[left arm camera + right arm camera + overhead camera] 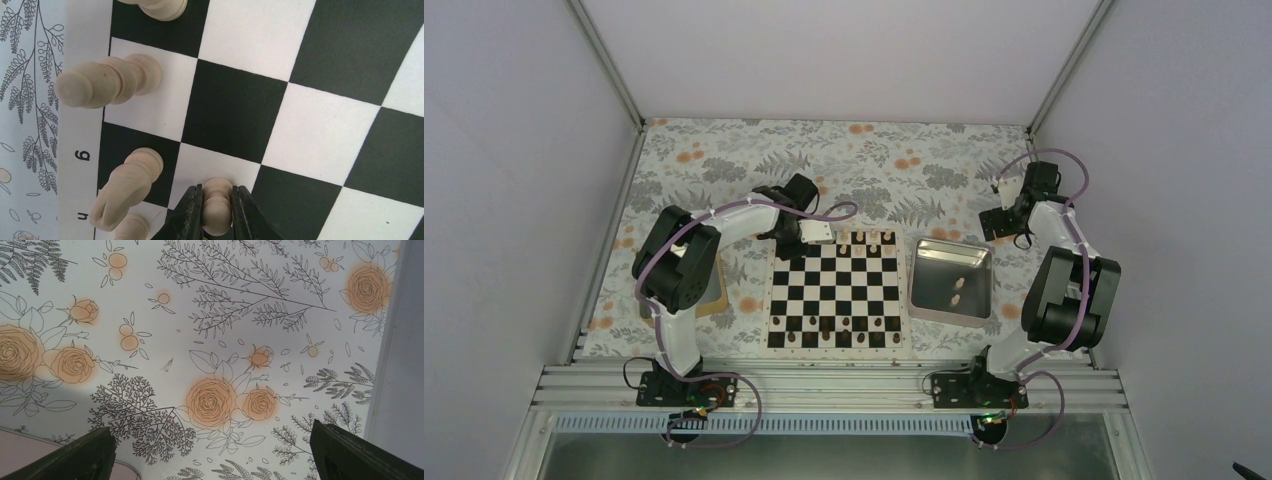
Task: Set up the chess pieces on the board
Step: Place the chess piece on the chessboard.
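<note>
Left arm [724, 225] is stretched out over the far-left corner of the board [835, 300], which lies flat in the middle of the desk [724, 160]. On the left wrist view I've got the left jaws pinching a pale pawn [218, 200] around its body, with one dark finger [189, 215] pressed against each side. The pawn's base sits on a white square, one row in from the board's edge. Just beside it, on the edge row, a pale knight [127, 187] stands on a black square. Next along is a taller pale piece [107, 82] on a white square, and another pale piece [160, 6] is cut off at the top of that view. From the top camera I can see four more pale chess pieces [866, 238] lined up along the far edge of the board, to the right of my left arm. Dark brown chessmen [824, 338] run along the near edge. A steel tray [921, 300] sits just right of the board with two pale pieces [959, 290] lying inside it. Right arm [1064, 290] is folded back at the far-right side of the desk, well apart from the board. The right jaws are spread wide over the floral cloth [210, 340], gripping nothing.
</note>
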Controlling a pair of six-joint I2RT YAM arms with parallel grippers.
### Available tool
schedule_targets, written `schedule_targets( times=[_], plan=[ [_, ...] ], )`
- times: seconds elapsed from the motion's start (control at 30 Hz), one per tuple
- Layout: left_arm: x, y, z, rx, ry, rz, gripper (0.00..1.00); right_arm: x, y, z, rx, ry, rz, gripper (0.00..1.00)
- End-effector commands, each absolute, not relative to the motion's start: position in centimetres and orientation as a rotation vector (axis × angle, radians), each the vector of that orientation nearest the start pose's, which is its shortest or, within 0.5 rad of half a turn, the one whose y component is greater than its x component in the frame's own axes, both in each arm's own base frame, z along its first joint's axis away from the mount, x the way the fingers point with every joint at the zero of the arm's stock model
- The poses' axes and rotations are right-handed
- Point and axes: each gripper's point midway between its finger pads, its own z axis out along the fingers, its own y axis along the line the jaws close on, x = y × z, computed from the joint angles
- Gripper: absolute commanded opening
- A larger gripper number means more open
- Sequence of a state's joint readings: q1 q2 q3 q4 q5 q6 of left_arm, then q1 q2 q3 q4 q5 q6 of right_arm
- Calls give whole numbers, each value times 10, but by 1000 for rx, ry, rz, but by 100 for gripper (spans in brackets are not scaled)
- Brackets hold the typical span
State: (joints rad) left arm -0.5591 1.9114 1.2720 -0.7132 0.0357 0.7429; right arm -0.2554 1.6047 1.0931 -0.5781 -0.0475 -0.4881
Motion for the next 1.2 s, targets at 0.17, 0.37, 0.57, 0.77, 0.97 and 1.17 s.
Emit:
schedule_targets(
  times=[0.17, 0.37, 0.57, 0.77, 0.97, 1.17],
  plan=[
    [336, -218, 29, 1768, 2313, -40, 13, 374, -86, 85, -345, 2668, -172, 100],
    [337, -219, 44, 1762, 2300, -40, 20, 373, -85, 85, -351, 2669, -167, 100],
    [335, -219, 49, 1764, 2303, -47, 22, 374, -84, 86, -352, 2663, -165, 100],
    [333, -219, 53, 1766, 2306, -46, 24, 373, -84, 87, -356, 2661, -163, 100],
    [336, -218, 85, 1777, 2279, 29, 34, 373, -83, 88, -359, 2658, -160, 100],
    [351, -242, 167, 1748, 2108, 163, 36, 374, -82, 90, -363, 2651, -155, 100]
  ],
)
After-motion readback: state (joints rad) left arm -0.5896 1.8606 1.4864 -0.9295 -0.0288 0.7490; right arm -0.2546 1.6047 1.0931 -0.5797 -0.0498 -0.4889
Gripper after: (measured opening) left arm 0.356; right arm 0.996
